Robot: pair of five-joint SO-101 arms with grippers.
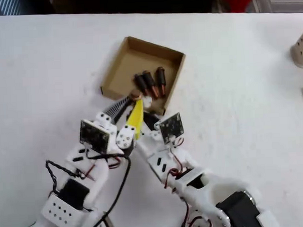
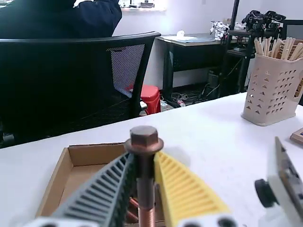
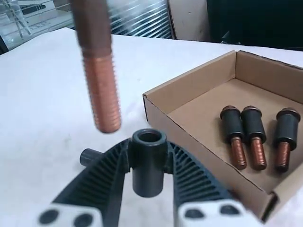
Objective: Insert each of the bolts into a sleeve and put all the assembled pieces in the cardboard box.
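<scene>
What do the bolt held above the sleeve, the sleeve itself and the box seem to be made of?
Bolt: probably metal with a copper-coloured, slightly glossy finish; the cut thread and the hexagonal head suggest it.
Sleeve: dark, matte and smooth; perhaps plastic or blackened metal, the look leaves it open.
Cardboard box: plain brown cardboard, matte, with thin folded walls.

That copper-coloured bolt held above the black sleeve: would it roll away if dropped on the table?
Probably: the bolt has a round shank, though its wider head would likely curve its path. It looks like solid metal, so probably stiff and heavy for its size.
</scene>
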